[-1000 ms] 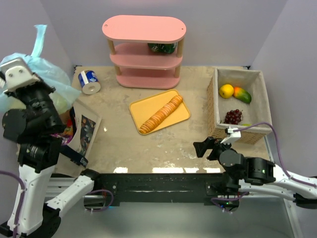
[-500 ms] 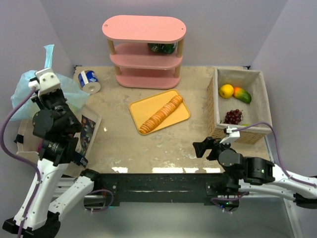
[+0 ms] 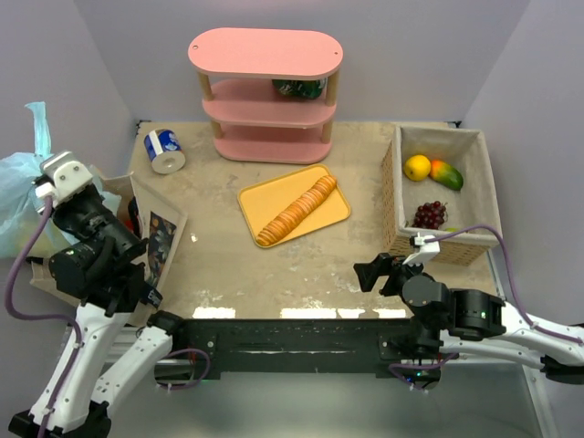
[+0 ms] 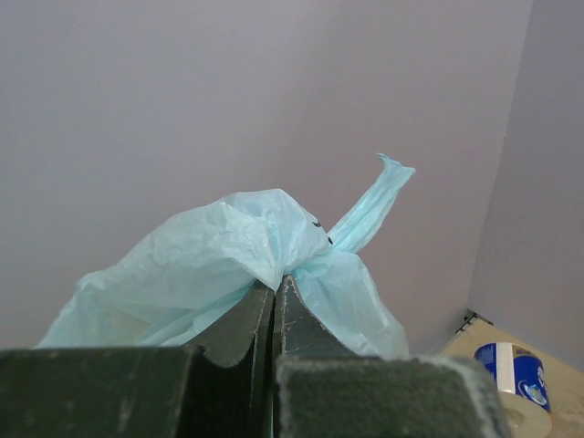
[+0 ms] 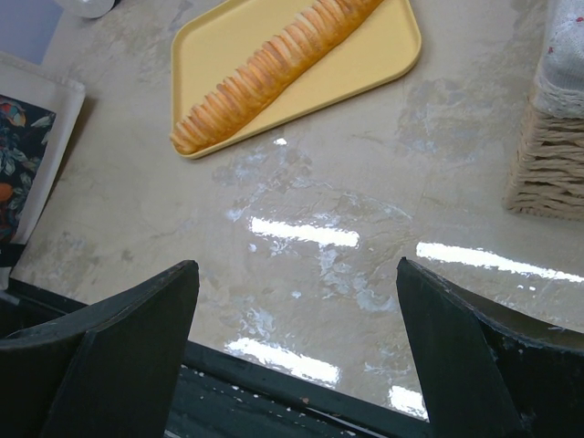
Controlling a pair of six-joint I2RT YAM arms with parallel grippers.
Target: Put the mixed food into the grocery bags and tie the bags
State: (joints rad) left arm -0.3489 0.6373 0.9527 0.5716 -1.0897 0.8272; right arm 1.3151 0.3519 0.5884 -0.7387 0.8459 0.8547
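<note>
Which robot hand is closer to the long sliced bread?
Right. The right gripper sits open near the long sliced loaf; the left gripper, far left, pinches a light-blue plastic bag.

Closed fingers (image 4: 274,306) pinching light-blue grocery bag (image 4: 228,246)

You have a pale, translucent blue grocery bag (image 4: 201,255) at the far left, plain but for a tiny black mark. The table (image 3: 365,173) is mottled beige. A yellow tray (image 3: 328,208) holds an orange-brown ridged loaf (image 3: 297,212). The shelf (image 3: 265,50) is pink, the can (image 3: 164,151) blue and white, and the basket (image 3: 394,201) tan wicker lined in off-white cloth.
</note>
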